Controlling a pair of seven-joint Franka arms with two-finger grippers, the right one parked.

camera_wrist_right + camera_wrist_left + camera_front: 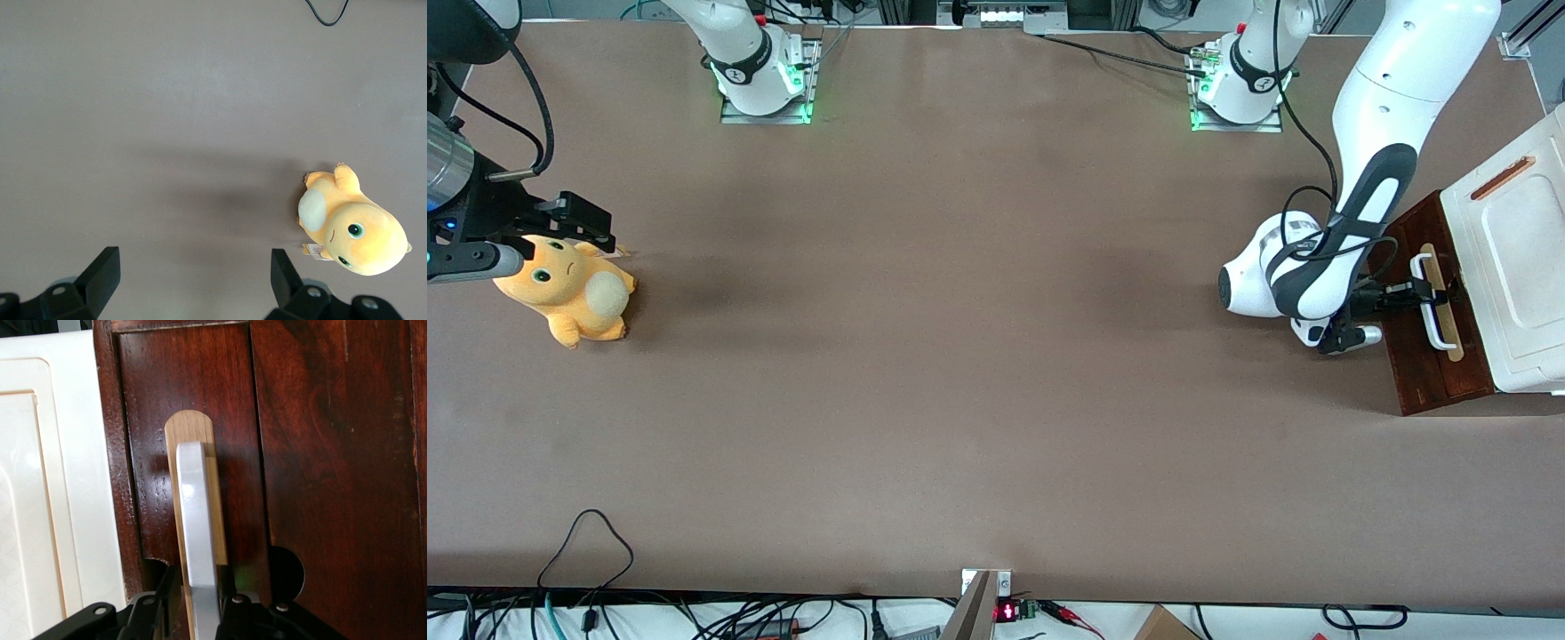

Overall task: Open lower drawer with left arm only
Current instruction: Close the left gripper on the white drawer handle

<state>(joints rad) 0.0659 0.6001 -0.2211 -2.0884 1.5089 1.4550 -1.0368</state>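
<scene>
The pincer (1430,292) sits at the white handle (1430,300) of the lower drawer (1423,342), at the working arm's end of the table (978,373). In the wrist view its two black fingers (150,613) stand on either side of the handle bar (197,540), close against it; it looks closed on the bar, though the contact itself is partly hidden. The left arm (1325,267) reaches in low, level with the drawer front.

The drawer front is dark red-brown wood, glossy, with visible grain and panel seams. Right under the pincer a pale wood strip (192,437) with a rounded end backs the handle. The handle is a smooth, stiff U-shaped bar, white and slightly shiny. Just above the pincer sits the white upper unit (1516,267), matte, with a recessed panel and a small brown slot.

Judging by this, the drawer is rigid and fairly light, and should slide straight out. The bar is the only good hold; its smooth finish may let the fingers slip along it, so gripping near its middle and pulling square to the front seems wise. The drawer appears closed or nearly so.
</scene>
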